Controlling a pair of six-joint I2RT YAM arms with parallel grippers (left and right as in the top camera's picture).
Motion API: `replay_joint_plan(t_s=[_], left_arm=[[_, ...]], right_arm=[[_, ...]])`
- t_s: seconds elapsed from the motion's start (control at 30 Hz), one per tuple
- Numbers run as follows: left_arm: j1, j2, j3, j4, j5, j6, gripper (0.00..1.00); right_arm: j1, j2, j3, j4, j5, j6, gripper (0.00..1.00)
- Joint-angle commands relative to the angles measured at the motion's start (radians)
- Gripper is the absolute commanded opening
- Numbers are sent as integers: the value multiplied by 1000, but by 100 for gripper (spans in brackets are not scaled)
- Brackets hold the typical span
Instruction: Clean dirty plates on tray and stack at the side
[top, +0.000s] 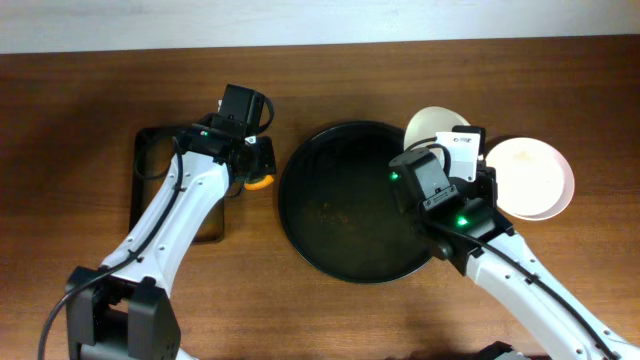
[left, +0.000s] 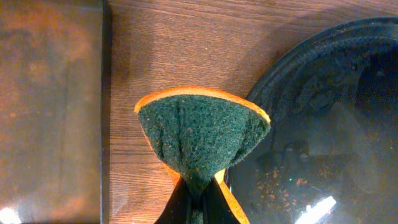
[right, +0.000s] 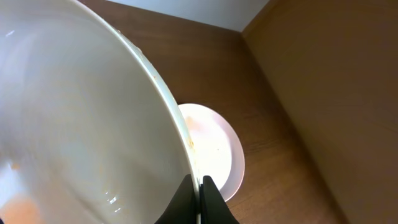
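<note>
My left gripper (left: 198, 202) is shut on a green and orange sponge (left: 200, 134), held over the wood just left of the round black tray (top: 350, 205); the sponge also shows in the overhead view (top: 259, 181). My right gripper (right: 199, 196) is shut on the rim of a white plate (right: 81, 124), tilted on edge above the tray's right rim (top: 432, 125). A second white plate (top: 530, 178) lies flat on the table right of the tray, also in the right wrist view (right: 214, 146). Orange crumbs lie on the tray floor (left: 292, 183).
A flat dark rectangular tray (top: 165, 180) lies on the table to the left, under my left arm. The wooden table's back edge meets a pale wall at the top.
</note>
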Motion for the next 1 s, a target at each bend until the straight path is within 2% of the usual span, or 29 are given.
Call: replay_joint_plan(t_s=[0.0,0.17,0.3,0.37,0.47,0.6,0.63,0.67,0.7,0.73,0.8,0.9,0.97], left_arm=[[1,-28,9,7,32,16,0],[1,-28,8,46,132,16,0],[-1,-28,7,85,232,65,0],[-3,-28,7,93,241,71,0],[-4,-28,7,114,324,140,0],[-4,-26,7,142,484,272,0],[-4,-21,6,146,523,301,0],[-4,-16,6,149,550,312,0],[-4,-10,6,150,571,324,0],[-4,7,6,150,584,330,0],[-4,47,6,151,628,330,0],[-4,101,6,157,716,348,0],[-18,146,6,163,827,401,0]], right_arm=[[-121,2,34,6,-125,24,4],[-529,2,76,-2,-550,55,4],[-833,29,76,-29,-834,145,4],[-908,60,76,-29,-893,145,4],[-996,161,76,-9,-951,144,4],[-1017,275,76,80,-967,144,4],[-1017,289,76,105,-967,144,10],[-1017,295,76,124,-967,144,25],[-1017,295,76,134,-969,144,49],[-1017,291,80,135,-1012,141,58],[-1015,270,94,89,-1152,106,62],[-1007,241,102,-82,-1334,40,62],[-969,241,101,-206,-1340,-34,62]])
